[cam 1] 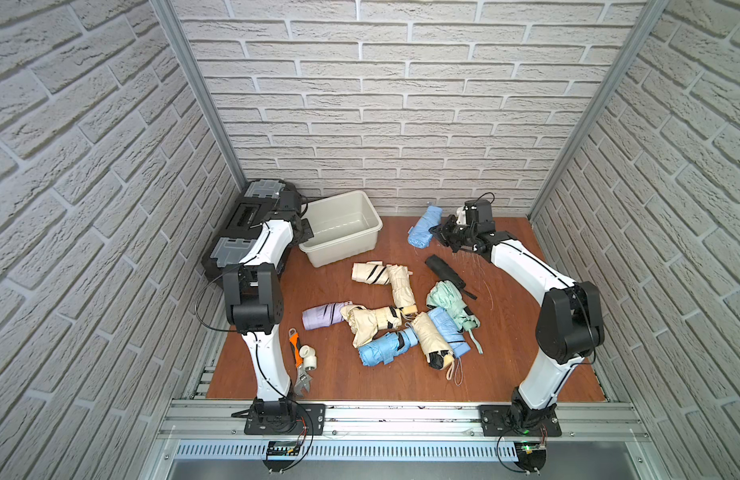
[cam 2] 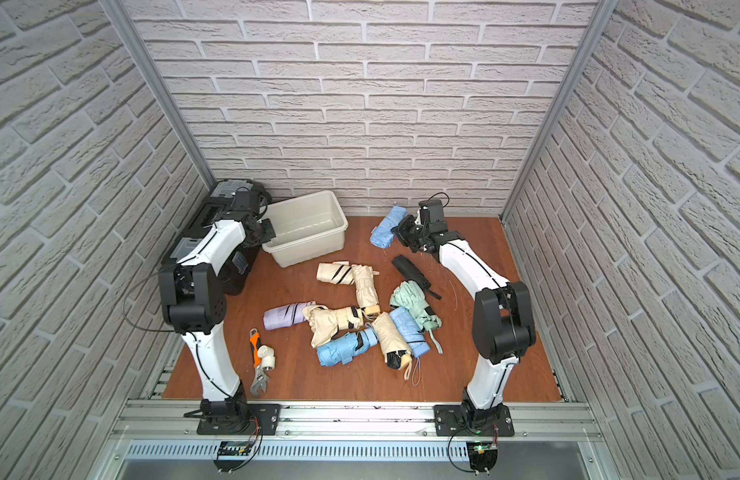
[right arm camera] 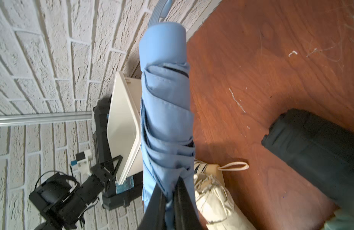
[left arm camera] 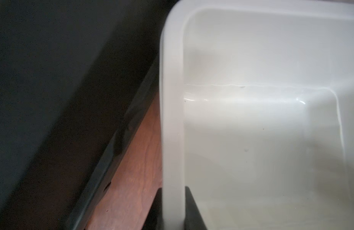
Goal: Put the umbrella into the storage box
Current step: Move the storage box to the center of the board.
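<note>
While folded umbrellas (cam 1: pixel 401 324) lay heaped mid-tabletop (cam 1: pixel 505 365), the left gripper (left arm camera: pixel 173 199) pinched the storage box (cam 1: pixel 343 249) and the right gripper (right arm camera: pixel 169 191) held a light-blue umbrella (right arm camera: pixel 164 111).

Nearest the arm bases, an orange-handled wrench (cam 1: pixel 295 349) lay beside the left arm with a white pipe fitting (cam 1: pixel 308 357) touching it. Beyond them sat the heap of cream, blue, lilac and mint umbrellas, and past that a black umbrella (cam 1: pixel 445 268) lay alone. Farther back, the left gripper was clenched on the storage box's rim, one finger inside and one outside, with a black toolbox (cam 1: pixel 243 224) just beside the box. The right gripper was clamped on the folded cloth of the light-blue umbrella, which was near the back wall, outside the storage box and well apart from it.
</note>
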`<state>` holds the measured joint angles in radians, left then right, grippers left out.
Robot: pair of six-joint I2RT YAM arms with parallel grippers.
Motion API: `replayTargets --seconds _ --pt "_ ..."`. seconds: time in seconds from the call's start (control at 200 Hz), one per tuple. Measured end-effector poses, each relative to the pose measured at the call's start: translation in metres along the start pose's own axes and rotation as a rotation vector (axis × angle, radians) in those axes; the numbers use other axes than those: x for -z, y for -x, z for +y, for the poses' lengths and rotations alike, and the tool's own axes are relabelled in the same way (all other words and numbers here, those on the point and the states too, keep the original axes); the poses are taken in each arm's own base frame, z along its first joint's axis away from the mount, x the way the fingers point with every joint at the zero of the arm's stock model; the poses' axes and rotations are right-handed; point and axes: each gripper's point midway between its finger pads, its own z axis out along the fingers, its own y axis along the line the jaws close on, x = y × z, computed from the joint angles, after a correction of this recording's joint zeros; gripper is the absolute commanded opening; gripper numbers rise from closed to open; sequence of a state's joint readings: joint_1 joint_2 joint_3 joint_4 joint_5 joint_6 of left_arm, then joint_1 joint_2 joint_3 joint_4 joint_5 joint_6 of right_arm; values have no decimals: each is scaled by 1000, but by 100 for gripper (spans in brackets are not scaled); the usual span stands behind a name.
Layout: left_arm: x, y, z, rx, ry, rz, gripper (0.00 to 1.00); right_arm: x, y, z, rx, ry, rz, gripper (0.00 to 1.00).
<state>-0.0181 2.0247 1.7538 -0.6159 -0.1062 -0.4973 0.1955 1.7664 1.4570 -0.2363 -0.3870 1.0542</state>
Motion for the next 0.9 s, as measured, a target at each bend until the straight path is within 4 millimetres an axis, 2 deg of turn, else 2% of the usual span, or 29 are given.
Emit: replayTargets --seconds 0.25,0.485,0.71,0.9 --pt "6 -12 -19 -60 -29 -29 0 40 -30 9 97 -9 103 3" --pt "22 -42 -45 -149 -63 -14 0 73 -62 15 178 -23 197 3" --pt "38 -72 -70 -216 -108 5 0 87 -99 37 275 8 290 3" --pt "46 -90 -91 -261 -147 19 0 90 -118 58 326 47 330 3"
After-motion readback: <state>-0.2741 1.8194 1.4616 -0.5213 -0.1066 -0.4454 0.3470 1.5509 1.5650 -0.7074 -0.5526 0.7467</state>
